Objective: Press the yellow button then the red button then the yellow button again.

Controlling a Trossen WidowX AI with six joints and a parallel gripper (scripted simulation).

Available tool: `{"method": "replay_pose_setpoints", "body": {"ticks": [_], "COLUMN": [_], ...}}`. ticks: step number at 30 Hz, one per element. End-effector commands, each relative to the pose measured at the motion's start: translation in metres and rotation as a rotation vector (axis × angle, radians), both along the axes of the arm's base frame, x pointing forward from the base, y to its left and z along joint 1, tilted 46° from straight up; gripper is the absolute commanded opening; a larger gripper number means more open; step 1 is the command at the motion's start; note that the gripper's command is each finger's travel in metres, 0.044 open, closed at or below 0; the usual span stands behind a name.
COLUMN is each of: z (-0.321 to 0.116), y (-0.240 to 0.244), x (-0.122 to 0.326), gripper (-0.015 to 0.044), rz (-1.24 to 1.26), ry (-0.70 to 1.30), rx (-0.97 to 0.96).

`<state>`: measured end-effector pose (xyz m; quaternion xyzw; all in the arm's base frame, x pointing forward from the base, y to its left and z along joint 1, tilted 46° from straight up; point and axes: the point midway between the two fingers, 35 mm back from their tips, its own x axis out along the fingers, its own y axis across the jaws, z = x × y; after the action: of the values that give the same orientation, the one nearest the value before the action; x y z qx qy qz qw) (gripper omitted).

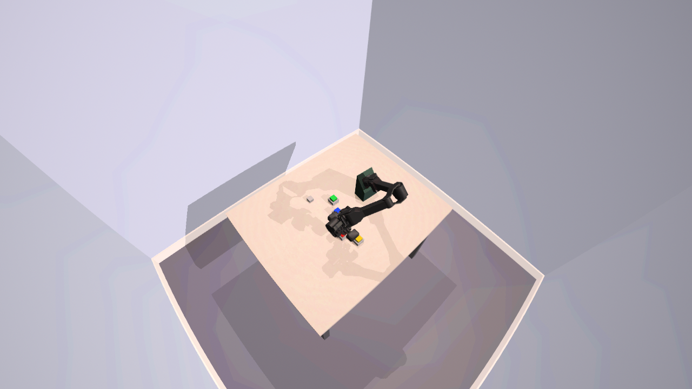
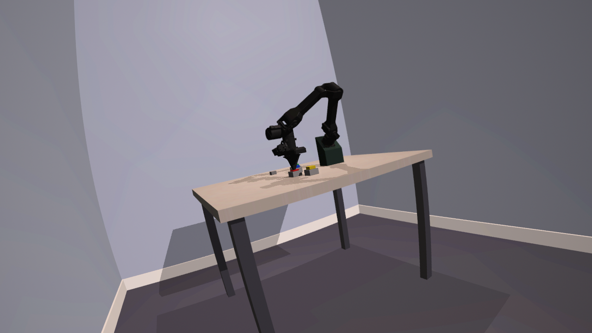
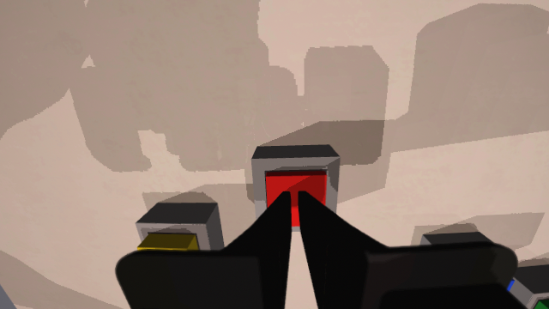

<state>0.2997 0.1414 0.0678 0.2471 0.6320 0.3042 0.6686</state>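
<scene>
My gripper (image 2: 293, 168) (image 3: 293, 198) is shut, with nothing between the fingers. Its tips are on the cap of the red button (image 1: 342, 236) (image 2: 295, 170) (image 3: 279, 184). The cap looks sunk about level with its grey housing. In the top view the arm partly covers this button and hides the fingertips. The yellow button (image 1: 358, 239) (image 2: 310, 167) (image 3: 169, 241) stands beside the red one, its cap raised. In the wrist view it is to the left, partly behind a finger.
The blue button (image 1: 337, 210) (image 2: 297, 166) (image 3: 510, 284) and green button (image 1: 332, 198) (image 3: 542, 305) stand on the table (image 1: 299, 270) (image 2: 256, 194) on the other side. A small grey block (image 1: 310, 199) (image 2: 272, 172) lies beyond them. The arm's dark green base (image 1: 363, 188) (image 2: 331, 153) stands behind.
</scene>
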Motion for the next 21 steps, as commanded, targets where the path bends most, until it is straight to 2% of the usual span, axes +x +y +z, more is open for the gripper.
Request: {"method": "replay_pose_setpoints", "body": {"ticks": [1, 12, 16, 21], "z": [-0.002, -0.002, 0.02, 0.023], "y": [0.001, 0.001, -0.023, -0.026], "x": [-0.002, -0.002, -0.002, -0.002], "gripper": [0.002, 0.002, 0.002, 0.002], "rz": [-0.004, -0.004, -0.003, -0.004], "ry": [0.011, 0.011, 0.01, 0.011], "rx": [-0.001, -0.001, -0.002, -0.003]}}
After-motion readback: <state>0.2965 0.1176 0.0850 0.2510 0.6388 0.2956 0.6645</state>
